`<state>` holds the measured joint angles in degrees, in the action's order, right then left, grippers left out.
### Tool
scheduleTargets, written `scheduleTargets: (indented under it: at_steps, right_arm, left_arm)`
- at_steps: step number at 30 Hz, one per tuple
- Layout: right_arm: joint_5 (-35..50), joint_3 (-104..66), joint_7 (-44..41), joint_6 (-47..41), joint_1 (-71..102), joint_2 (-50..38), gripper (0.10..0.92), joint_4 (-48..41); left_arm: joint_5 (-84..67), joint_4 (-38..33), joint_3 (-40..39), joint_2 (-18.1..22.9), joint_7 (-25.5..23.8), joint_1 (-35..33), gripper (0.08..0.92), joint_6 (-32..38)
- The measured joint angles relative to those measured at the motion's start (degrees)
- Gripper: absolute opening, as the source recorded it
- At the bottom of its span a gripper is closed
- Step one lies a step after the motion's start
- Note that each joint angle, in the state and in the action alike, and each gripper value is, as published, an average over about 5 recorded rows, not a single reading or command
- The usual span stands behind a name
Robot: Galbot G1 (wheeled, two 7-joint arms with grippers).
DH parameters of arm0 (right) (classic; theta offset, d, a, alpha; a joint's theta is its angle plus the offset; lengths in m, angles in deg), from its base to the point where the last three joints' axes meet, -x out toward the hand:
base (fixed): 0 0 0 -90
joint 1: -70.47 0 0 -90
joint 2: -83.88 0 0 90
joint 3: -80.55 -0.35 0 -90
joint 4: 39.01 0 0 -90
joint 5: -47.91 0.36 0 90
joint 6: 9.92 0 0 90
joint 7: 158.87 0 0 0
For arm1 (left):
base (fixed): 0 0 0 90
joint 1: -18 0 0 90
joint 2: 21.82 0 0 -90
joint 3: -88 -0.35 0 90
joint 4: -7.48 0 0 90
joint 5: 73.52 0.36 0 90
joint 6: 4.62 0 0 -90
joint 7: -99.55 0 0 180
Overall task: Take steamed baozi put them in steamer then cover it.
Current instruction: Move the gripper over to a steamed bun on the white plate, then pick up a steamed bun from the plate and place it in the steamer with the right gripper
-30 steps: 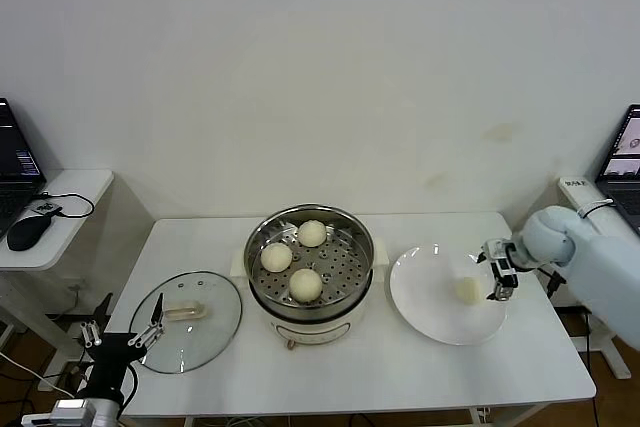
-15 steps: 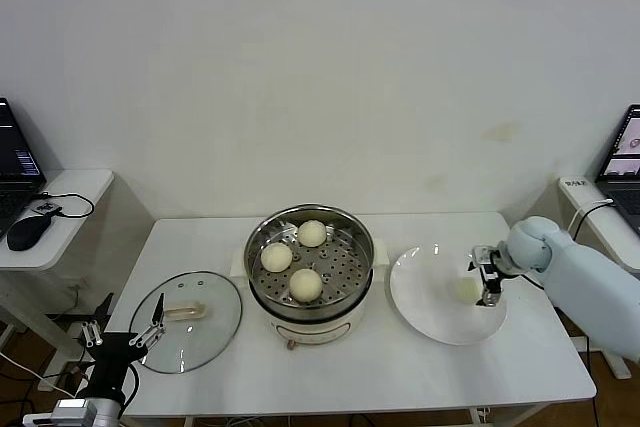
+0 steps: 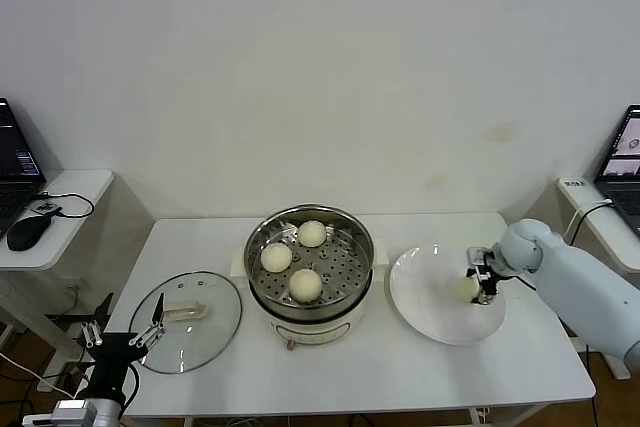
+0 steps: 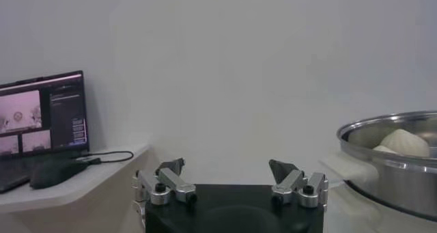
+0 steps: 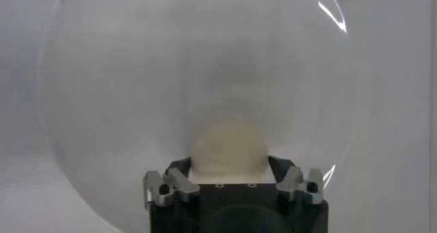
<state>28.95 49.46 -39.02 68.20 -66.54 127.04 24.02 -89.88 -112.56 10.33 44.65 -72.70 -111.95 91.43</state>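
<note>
Right pincer (image 3: 478, 285) straddles smooth round baozi (image 3: 465, 288), grip unclear, on flat white plate (image 3: 425, 309) | shiny perforated steamer (image 3: 345, 265): three buns | left pincer (image 3: 122, 336) released

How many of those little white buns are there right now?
4: three baozi sit in the steamer at and; the fourth lies on the plate, between the right hand's fingers.

R gripper (image 5: 229, 165) fingers spread either side of a baozi (image 5: 229, 145) on white plate (image 5: 123, 84).
</note>
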Motion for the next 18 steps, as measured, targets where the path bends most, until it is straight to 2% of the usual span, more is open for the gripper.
scheduleTargets:
  at_steps: [6,18]
  right_arm:
    - [1.3,1.1,-1.0,-0.7,-1.1,-0.9,0.596,1.3]
    - [10.1,10.4,-2.5,-4.9,-13.9,-6.9,0.598,10.4]
  left_arm:
    - [0.0,-0.3,0.3,0.0,0.0,-0.3,0.823,0.0]
    - [-0.2,-0.5,0.3,-0.3,0.0,-0.1,0.823,0.1]
